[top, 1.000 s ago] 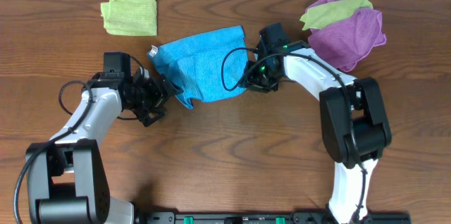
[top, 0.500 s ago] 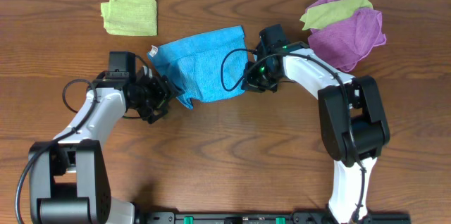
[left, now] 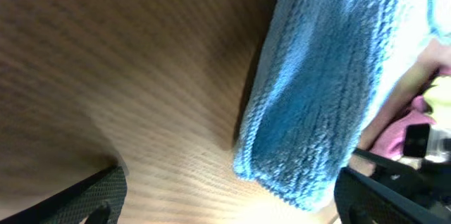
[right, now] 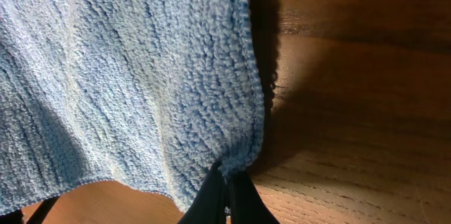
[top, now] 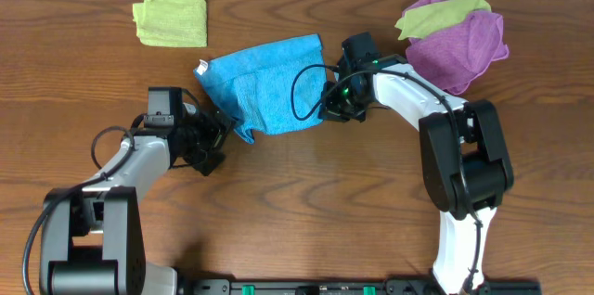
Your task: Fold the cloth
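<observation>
The sky-blue cloth (top: 269, 86) lies rumpled and partly doubled over at the table's middle, with its white tag (top: 199, 66) at the upper left corner. My left gripper (top: 221, 139) is open beside the cloth's lower left corner. In the left wrist view that corner (left: 317, 97) hangs between the spread fingers (left: 232, 199), close to the right one. My right gripper (top: 327, 105) is shut on the cloth's right edge. The right wrist view shows the fingers (right: 227, 196) pinching a cloth corner (right: 127, 76) just above the wood.
A yellow-green cloth (top: 171, 19) lies folded at the back left. A purple cloth (top: 459, 46) with another yellow-green cloth (top: 441, 15) on it is heaped at the back right, close to my right arm. The table is bare wood (top: 306, 193).
My left arm has lowered its open gripper slightly beside the cloth's lower left corner. The right gripper and cloth have barely moved.
</observation>
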`<state>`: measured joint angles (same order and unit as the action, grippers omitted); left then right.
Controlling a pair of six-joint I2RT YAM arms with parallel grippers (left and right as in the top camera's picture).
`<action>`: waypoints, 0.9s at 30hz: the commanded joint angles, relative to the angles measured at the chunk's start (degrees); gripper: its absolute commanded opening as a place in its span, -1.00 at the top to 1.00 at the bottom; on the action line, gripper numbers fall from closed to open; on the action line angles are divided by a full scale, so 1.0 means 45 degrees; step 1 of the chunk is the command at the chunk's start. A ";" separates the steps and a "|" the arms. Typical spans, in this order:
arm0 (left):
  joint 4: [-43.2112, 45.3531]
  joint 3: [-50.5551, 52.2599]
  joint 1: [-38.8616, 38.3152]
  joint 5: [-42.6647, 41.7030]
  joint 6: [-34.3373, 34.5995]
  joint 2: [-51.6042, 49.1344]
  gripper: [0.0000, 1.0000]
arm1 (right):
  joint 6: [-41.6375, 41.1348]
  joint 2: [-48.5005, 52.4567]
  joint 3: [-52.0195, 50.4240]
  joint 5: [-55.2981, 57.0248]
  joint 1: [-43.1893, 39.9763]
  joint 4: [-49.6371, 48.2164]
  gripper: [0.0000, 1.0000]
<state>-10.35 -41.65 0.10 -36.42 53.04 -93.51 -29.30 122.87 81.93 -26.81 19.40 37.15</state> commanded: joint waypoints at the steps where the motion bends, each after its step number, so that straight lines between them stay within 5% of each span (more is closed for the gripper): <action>1: 0.0345 0.0811 -0.0029 0.0602 0.1010 -0.0384 -0.85 | 0.0194 0.0311 -0.0136 0.0525 -0.0058 0.0146 0.97; 14: 0.1472 0.1307 -0.0029 0.1778 0.2448 -0.0389 -0.47 | 0.0189 0.0311 -0.0136 0.0525 -0.0058 0.0272 0.97; 27: 0.2404 0.1307 -0.0087 0.2497 0.3327 -0.0787 -0.39 | 0.0185 0.0311 -0.0136 0.0520 -0.0058 0.0272 0.97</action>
<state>0.56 -37.78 -0.19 -31.29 67.35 -93.32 -29.30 122.87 81.95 -26.83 19.40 37.65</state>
